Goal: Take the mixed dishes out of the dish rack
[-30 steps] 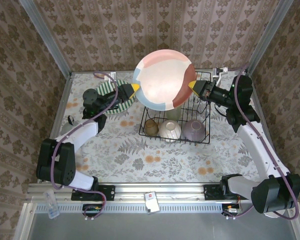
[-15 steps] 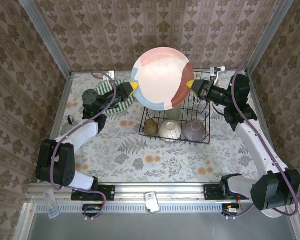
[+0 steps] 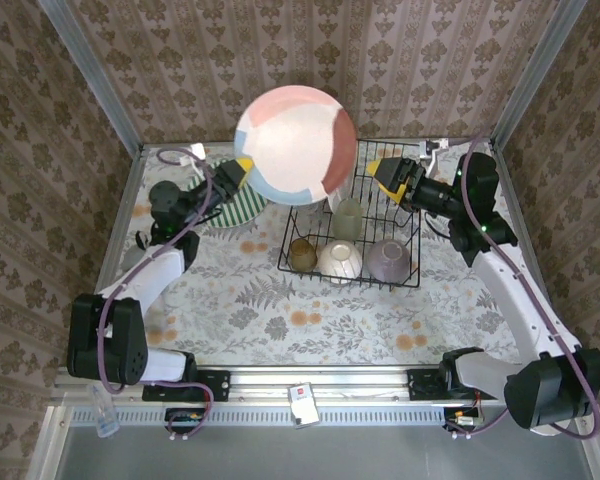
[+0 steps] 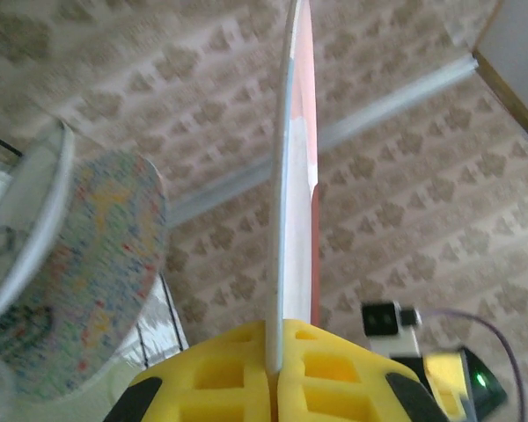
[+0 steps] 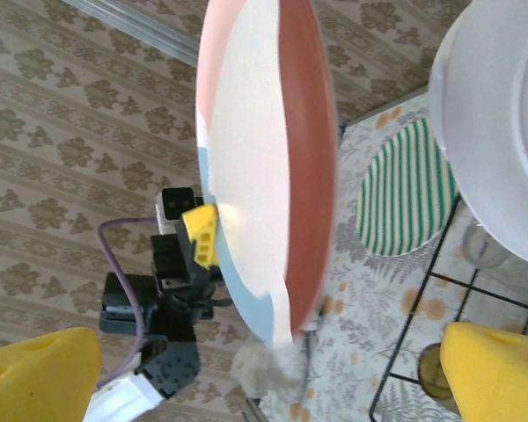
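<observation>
A cup [image 3: 301, 254], a cream bowl [image 3: 338, 262], a lavender bowl [image 3: 388, 260] and a glass [image 3: 348, 216] are left in the rack [image 3: 417, 262], a striped plate [image 3: 235, 210] is judged already unloaded onto the table [image 3: 230, 300], the right gripper [image 3: 388, 174] is seen apart and empty, and a patchy plate [image 3: 296, 143] is clamped aloft by the left gripper [image 4: 277, 374].

The left arm [image 3: 165, 265] and the right arm [image 3: 510, 290] are made of white tubes joined by chunky black parts. A thin purple cable [image 5: 102, 264] runs along each arm. The left gripper [image 3: 242, 170] and the right gripper [image 3: 388, 172] have bright yellow fingers [image 4: 334, 387]. Up close, these fingers are blocks with square holes in them.
</observation>
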You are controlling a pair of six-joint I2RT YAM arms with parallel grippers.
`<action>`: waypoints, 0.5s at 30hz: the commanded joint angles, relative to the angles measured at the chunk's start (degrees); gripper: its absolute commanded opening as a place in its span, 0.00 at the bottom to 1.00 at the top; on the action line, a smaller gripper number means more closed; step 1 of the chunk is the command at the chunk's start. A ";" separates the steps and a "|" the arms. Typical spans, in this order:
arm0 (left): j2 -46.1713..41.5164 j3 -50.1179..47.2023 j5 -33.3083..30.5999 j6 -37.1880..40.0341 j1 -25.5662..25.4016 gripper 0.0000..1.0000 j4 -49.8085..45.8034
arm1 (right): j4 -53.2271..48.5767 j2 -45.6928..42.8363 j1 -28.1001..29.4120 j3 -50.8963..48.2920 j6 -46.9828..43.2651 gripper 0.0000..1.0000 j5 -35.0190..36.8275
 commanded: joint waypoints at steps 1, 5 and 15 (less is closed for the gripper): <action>-2.30 0.82 -3.70 -0.59 5.24 0.00 1.54 | -8.25 -2.91 1.20 1.67 -6.86 1.00 5.17; -1.24 0.71 -3.65 0.78 12.30 0.00 -3.24 | -14.53 -4.90 2.16 1.59 -10.41 1.00 10.28; 7.56 -1.49 -3.55 3.52 22.65 0.00 -6.04 | -20.19 -7.51 2.20 -0.80 -9.00 1.00 22.08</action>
